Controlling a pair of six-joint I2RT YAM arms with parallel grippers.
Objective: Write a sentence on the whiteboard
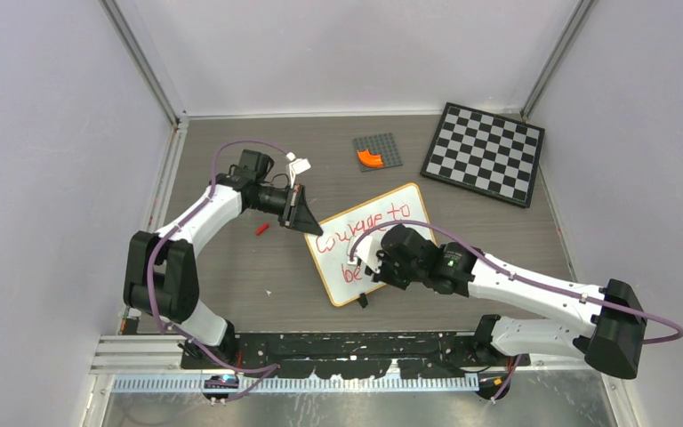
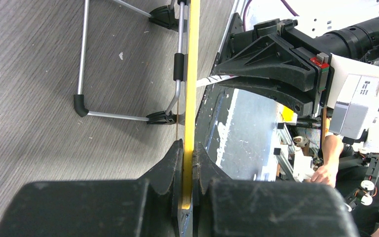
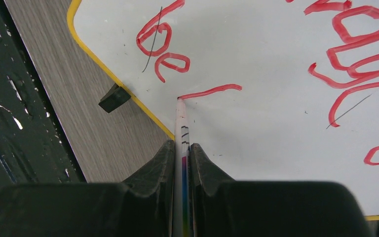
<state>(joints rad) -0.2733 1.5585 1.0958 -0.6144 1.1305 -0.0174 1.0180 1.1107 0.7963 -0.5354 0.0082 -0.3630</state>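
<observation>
The whiteboard (image 1: 391,213) with a thin yellow frame lies tilted mid-table. Red lettering (image 1: 365,227) reads "Courage to" on the upper line and "be" (image 3: 164,47) on the lower, followed by a short red stroke (image 3: 212,91). My left gripper (image 1: 305,219) is shut on the board's upper left edge; the frame (image 2: 191,74) runs between its fingers (image 2: 188,148). My right gripper (image 1: 366,267) is shut on a white marker (image 3: 181,126), its tip touching the board at the stroke's lower end; the jaws (image 3: 181,147) are over the board's lower edge.
A black-and-white chequered board (image 1: 485,153) lies at the back right. A grey studded plate (image 1: 384,144) with an orange piece (image 1: 370,159) lies behind the whiteboard. A small red cap (image 1: 262,229) lies left of it. The board's wire stand (image 2: 128,117) and black foot (image 3: 114,97) show.
</observation>
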